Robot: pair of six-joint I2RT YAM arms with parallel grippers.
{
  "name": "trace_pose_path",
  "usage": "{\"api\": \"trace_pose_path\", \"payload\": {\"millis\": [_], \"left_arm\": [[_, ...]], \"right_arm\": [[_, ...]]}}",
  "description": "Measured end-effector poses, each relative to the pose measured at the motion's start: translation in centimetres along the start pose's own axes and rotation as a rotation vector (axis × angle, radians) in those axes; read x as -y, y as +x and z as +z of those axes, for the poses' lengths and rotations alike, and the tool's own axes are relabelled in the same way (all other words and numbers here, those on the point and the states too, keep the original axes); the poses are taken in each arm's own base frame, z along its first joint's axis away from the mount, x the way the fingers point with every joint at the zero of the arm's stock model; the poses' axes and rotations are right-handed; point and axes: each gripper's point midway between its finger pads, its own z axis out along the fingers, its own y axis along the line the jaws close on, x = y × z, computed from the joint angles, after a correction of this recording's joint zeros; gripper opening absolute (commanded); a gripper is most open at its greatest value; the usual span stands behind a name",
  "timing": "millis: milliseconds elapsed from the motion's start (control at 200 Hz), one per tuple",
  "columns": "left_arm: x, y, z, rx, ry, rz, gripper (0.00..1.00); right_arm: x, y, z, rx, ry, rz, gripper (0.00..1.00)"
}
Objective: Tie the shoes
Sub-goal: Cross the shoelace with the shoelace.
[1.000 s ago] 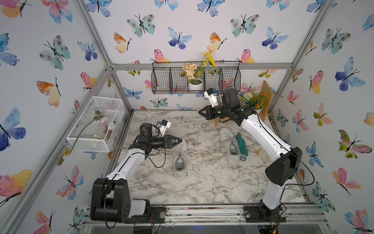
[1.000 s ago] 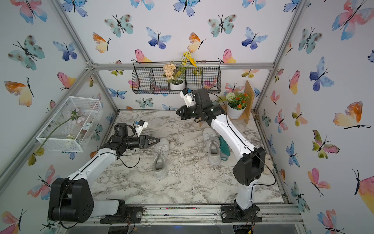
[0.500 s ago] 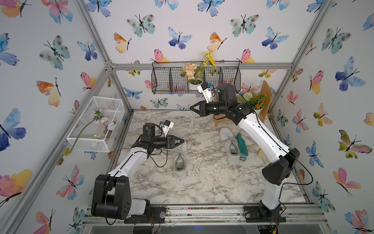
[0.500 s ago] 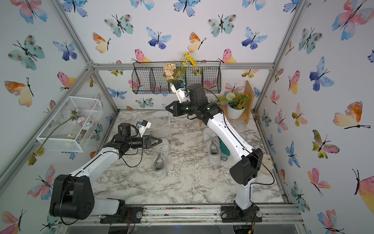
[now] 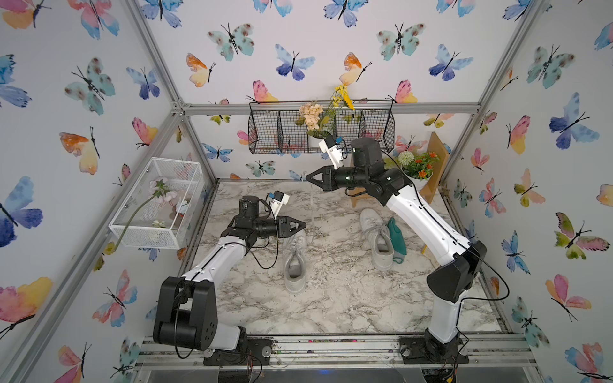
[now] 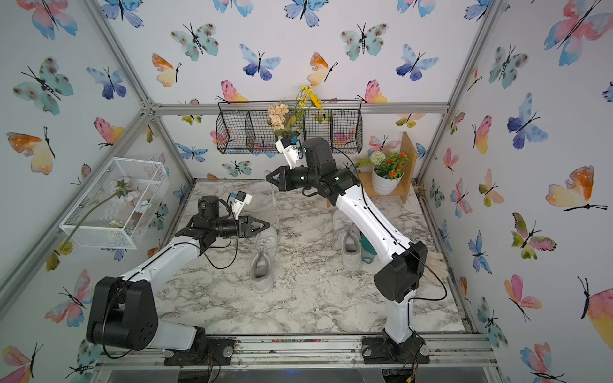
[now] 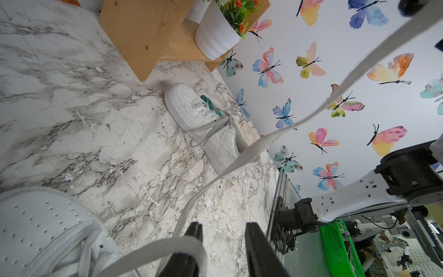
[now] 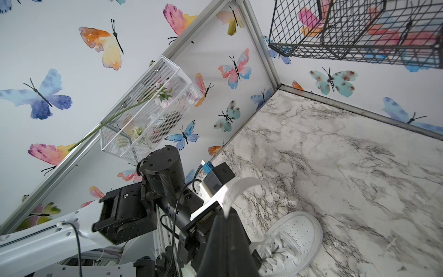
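My right gripper [image 5: 307,178] was clamped on the lace [image 7: 261,144], strung up from the shoe [image 5: 293,255] toward the tabletop's [image 5: 331,298] back edge. And my left gripper [image 5: 303,225], jaws apart, sat nearer it.

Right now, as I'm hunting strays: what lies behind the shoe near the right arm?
A teal-green glove lies alongside the shoe, on its wall side. In the left wrist view the shoe hides most of it.

On the worktop [image 5: 348,298], the left shoe [image 5: 294,265] lies mid-left, the right shoe [image 5: 376,238] farther right, a glove [image 5: 395,237] just right of it.
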Motion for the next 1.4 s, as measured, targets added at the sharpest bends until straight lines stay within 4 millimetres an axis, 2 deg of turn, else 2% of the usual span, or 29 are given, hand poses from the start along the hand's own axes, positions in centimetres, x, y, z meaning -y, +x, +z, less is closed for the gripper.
{"api": "trace_pose_path", "payload": {"millis": [506,806,966,1121,1397], "left_arm": [[0.3,-0.2,1.3,0.004,0.016,0.063,0.41],[-0.7,0.2,2.3,-0.009,0.005,0.050,0.41],[-0.8,-0.6,2.4,0.004,-0.009,0.069,0.40],[-0.7,-1.2,2.6,0.010,-0.007,0.087,0.32],[-0.8,-1.1,2.7,0.007,-0.015,0.098,0.05]], "right_arm": [[-1.3,-0.2,1.0,0.005,-0.050,0.018,0.02],[-2.1,0.0,1.5,-0.003,-0.083,0.026,0.02],[-2.2,-0.1,1.5,0.001,-0.086,0.028,0.02],[-2.3,-0.2,1.5,0.004,-0.088,0.026,0.02],[-1.9,-0.3,1.4,0.008,-0.074,0.008,0.02]]}}
